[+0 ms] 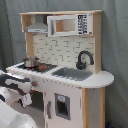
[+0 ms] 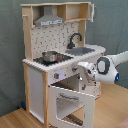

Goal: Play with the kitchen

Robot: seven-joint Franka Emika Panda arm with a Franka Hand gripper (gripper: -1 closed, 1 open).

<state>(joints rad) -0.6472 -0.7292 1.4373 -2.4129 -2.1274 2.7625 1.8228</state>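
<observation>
1. Standing in the middle of both exterior views: the kitchen (image 1: 70, 75), white panels with pale wood sides, against a grey curtain (image 1: 116, 45).
2. Sitting on a wooden floor (image 2: 107, 112) in the second exterior view.
3. Hanging under the top shelf at the second exterior view's left: a grey hood (image 2: 50, 19), with a dotted backsplash (image 2: 55, 37) below it.
4. Resting on the stovetop (image 2: 50, 59): a small metal pot (image 2: 50, 55).
5. Arching over the sink (image 1: 74, 74): a black faucet (image 1: 83, 59), at the first exterior view's right of the stovetop.
6. Hanging open and tilted outward in the second exterior view: the oven door (image 2: 74, 102), hinged at the left.
7. Reaching in from the second exterior view's right: the white robot arm (image 2: 107, 67), with the gripper (image 2: 81, 68) just beside the front edge of the counter, above the open door.
8. Showing at the first exterior view's lower left: the same arm, near the oven opening.
9. Gripper open or opening; cannot tell whether touching the kitchen.
</observation>
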